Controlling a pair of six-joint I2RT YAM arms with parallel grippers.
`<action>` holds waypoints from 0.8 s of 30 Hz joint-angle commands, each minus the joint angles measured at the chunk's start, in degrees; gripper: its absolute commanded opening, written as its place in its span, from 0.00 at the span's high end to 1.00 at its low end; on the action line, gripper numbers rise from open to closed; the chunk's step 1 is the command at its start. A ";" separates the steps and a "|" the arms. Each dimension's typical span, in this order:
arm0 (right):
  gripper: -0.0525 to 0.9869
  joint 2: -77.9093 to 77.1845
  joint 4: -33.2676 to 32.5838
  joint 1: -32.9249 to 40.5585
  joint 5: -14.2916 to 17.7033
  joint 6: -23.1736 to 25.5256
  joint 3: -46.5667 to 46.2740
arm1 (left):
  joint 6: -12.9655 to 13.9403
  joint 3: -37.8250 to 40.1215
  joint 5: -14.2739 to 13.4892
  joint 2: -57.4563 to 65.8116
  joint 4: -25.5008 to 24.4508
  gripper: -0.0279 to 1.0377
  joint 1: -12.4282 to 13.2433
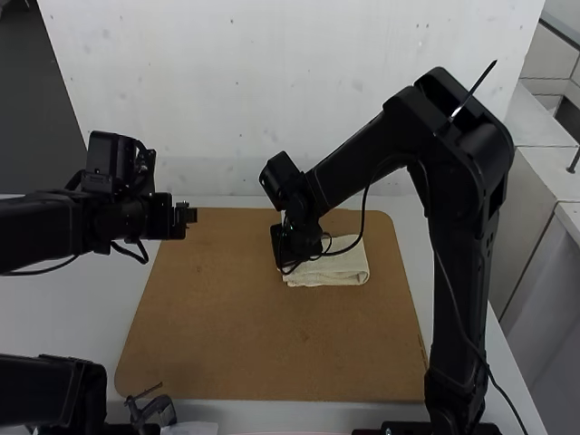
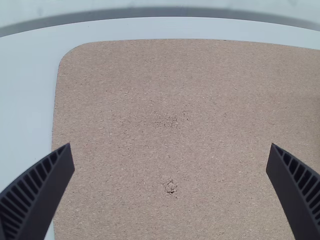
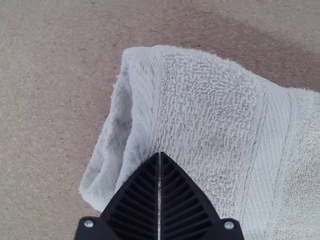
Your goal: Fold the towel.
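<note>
Folded off-white terry towel lies right of centre on the brown rectangular board, high view. Black tapered right gripper is nearer, fingers pressed together at its layered end, bulk extending rightward; black ribbed left gripper is spread, well apart.

Room over near board; right arm blocks above towel.

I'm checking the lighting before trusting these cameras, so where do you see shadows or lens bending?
Left wrist view: the table's far edge bows, likely lens distortion, and one part of the board is dim; right wrist view: soft shadow on the board beside the towel, darker inside its fold.
</note>
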 commanded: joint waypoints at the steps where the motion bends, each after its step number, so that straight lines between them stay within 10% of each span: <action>1: 0.89 -6.13 0.14 -3.37 2.07 -1.29 1.27 | 0.39 -0.03 -0.59 -0.39 0.66 0.04 -0.50; 4: 0.61 -10.09 0.14 -6.27 1.45 -2.96 0.39 | 0.39 -0.03 -0.50 -0.39 0.66 0.04 -0.50; 8: 0.51 -15.45 0.40 -10.67 1.28 -5.07 -1.89 | 0.39 0.14 -0.50 -0.66 0.66 0.04 -0.50; 13: 0.05 -22.57 5.59 -18.93 -0.48 -8.85 -8.22 | 0.57 0.14 -0.50 -1.71 0.66 0.04 -0.41; 24: 0.04 -40.14 17.19 -37.48 -5.66 -16.59 -24.04 | 7.78 -0.03 2.66 -8.48 1.45 0.04 -2.69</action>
